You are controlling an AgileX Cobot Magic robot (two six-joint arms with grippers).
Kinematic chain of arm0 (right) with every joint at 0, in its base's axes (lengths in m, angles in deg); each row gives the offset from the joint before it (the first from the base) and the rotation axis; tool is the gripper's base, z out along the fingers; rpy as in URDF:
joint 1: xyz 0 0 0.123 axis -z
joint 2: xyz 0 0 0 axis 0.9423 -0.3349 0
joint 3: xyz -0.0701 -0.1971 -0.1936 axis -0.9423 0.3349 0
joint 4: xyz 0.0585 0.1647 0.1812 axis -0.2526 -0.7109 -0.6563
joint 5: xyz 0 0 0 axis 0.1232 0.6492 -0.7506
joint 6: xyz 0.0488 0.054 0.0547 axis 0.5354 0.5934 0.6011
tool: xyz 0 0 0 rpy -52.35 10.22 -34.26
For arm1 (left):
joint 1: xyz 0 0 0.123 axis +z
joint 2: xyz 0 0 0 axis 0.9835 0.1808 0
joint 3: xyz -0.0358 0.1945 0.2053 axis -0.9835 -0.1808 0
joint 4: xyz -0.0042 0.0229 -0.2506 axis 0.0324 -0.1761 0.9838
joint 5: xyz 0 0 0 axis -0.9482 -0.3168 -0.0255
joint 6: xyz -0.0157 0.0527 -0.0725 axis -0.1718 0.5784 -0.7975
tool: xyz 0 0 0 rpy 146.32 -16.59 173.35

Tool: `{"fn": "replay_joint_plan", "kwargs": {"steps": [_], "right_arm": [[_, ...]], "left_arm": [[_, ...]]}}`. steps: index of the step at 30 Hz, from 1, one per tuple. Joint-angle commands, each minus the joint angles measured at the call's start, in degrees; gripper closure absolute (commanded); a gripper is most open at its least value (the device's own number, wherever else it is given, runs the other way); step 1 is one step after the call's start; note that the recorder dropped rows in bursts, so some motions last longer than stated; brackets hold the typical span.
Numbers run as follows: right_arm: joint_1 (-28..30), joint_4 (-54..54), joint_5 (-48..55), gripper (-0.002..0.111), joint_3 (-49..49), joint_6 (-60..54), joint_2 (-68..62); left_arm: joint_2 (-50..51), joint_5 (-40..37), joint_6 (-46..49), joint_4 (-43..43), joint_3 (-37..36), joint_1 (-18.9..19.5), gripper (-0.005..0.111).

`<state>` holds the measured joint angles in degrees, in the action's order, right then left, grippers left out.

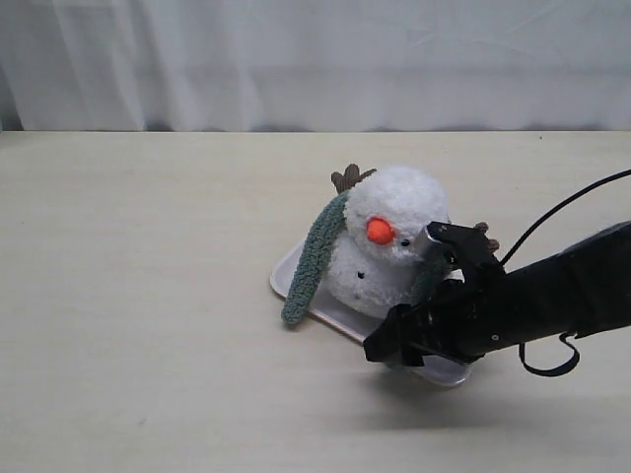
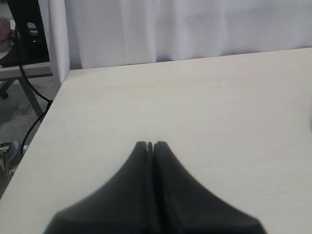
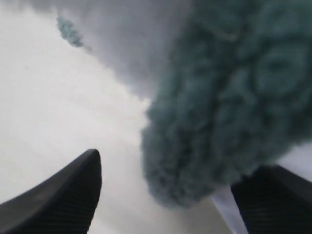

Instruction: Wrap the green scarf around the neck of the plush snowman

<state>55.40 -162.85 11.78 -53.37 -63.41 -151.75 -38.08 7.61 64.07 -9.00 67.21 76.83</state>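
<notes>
We see the plush snowman [image 1: 394, 212] standing upright on a shallow white tray [image 1: 286, 277], a little right of the middle of the pale worktop [image 1: 148, 296], with its orange nose [image 1: 380, 231] turned toward the near left. The green scarf [image 1: 314, 258] lies over the back of the snowman's neck [image 1: 367, 250]. On the left, one length comes down past the brown twig arm [image 1: 347, 177] and hangs along the body, and its rounded end reaches the tray's left edge. The other end shows as a small patch of green on the right of the body, just beside the black arm that reaches in from the right. Across the front of the neck we see only white plush, so the scarf is draped rather than wrapped. In the right wrist view the right gripper [image 3: 178, 165] has its jaws standing wide, and the fuzzy scarf end hangs between them, close to one jaw and clear of the other, not pinched. The left gripper [image 2: 150, 145] does not appear in the exterior view. In its own wrist view its jaws are pressed together on nothing, above bare worktop, with a white curtain [image 1: 296, 59] along the far edge.
</notes>
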Motion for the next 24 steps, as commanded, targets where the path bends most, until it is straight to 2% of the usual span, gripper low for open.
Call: {"fn": "replay_joint_plan", "kwargs": {"steps": [1, 8, 12, 24], "right_arm": [[0.24, 3.81, -0.47, 0.039, 0.17, 3.84, 3.2], [0.24, 23.04, -0.88, 0.039, 0.17, 21.15, 5.69], [0.24, 29.83, -0.88, 0.039, 0.17, 27.33, 6.87], [0.24, 33.32, 2.15, 0.039, 0.17, 30.22, 21.8]], "left_arm": [[-0.2, 0.75, -0.28, 0.08, -0.18, 0.16, 0.107], [-0.2, 0.75, -0.28, 0.08, -0.18, 0.16, 0.107], [-0.2, 0.75, -0.28, 0.08, -0.18, 0.16, 0.107], [-0.2, 0.75, -0.28, 0.08, -0.18, 0.16, 0.107]]}}
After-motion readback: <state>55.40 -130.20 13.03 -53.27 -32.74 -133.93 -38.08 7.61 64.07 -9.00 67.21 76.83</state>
